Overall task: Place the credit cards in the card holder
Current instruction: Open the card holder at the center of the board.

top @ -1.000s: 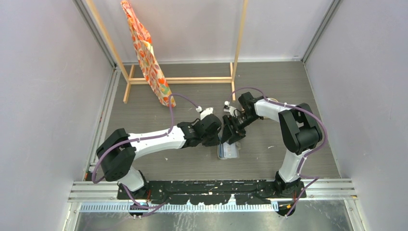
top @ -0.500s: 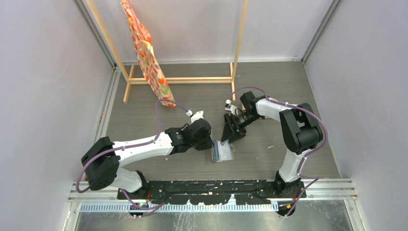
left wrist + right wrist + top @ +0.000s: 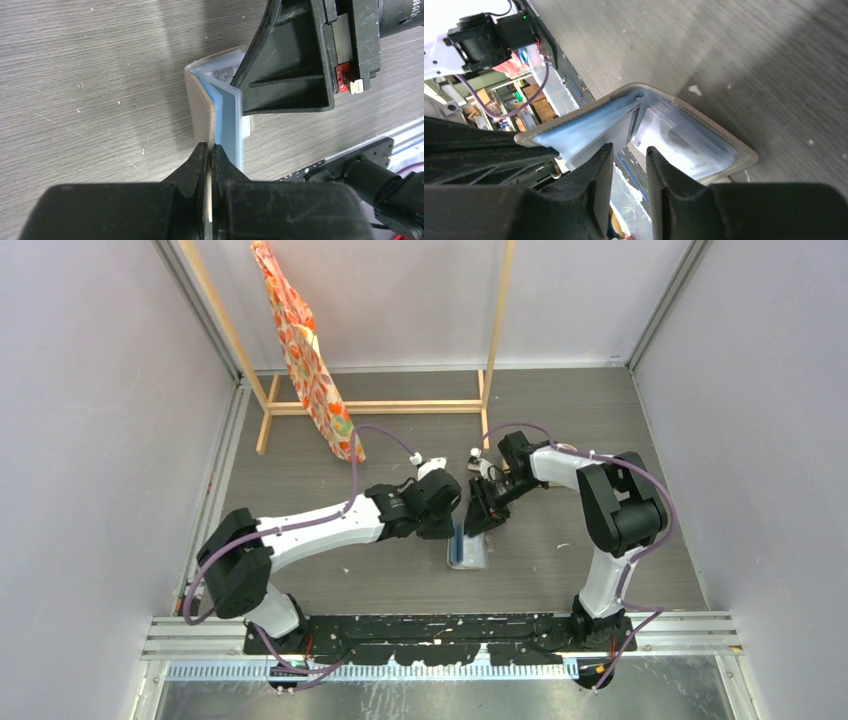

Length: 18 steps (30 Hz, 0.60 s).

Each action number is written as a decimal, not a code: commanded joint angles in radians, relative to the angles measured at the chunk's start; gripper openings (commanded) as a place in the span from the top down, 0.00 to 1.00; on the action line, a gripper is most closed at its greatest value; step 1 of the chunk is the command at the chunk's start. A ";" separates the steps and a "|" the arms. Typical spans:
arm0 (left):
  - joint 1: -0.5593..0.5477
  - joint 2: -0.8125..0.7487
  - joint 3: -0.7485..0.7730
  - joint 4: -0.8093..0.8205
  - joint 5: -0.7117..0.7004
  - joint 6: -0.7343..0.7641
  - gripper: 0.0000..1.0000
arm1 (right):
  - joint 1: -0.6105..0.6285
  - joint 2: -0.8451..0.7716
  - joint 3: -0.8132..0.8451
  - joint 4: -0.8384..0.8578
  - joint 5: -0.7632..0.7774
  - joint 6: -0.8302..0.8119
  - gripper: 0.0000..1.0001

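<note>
Overhead, grey wood-grain table [image 3: 560,420], card holder [image 3: 468,550], pale walls [image 3: 100,440], wooden rack [image 3: 380,407]

Orange cloth [image 3: 300,350] on rack [image 3: 400,406] (wooden).

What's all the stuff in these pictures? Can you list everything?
card holder: one, grey outside and pale blue inside, held open above the table between the two grippers
cloth: one, orange with a pattern, hanging on the rack at the back left
rack: one, pale wood, standing at the back of the table
table: one, grey wood grain, under everything
left gripper: one, black, shut on the card holder's cover
right gripper: one, black, jaws apart over the blue pockets
arms: two, white and black with purple cables, bases at the near edge
</note>
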 commanded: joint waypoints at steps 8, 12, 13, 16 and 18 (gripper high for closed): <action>0.003 0.081 0.097 -0.007 0.010 0.033 1.00 | -0.002 0.064 0.032 -0.006 0.111 0.018 0.70; 0.004 0.063 0.055 0.004 -0.007 0.026 1.00 | -0.027 0.046 0.027 -0.008 0.116 0.011 0.68; 0.003 0.051 0.039 0.012 -0.011 0.023 1.00 | -0.030 0.050 0.029 -0.013 0.113 0.006 0.68; 0.002 0.010 -0.046 0.054 -0.022 0.001 1.00 | -0.034 0.057 0.037 -0.035 0.092 -0.016 0.62; 0.004 -0.026 -0.110 0.096 -0.026 -0.021 1.00 | -0.036 0.055 0.040 -0.046 0.085 -0.034 0.57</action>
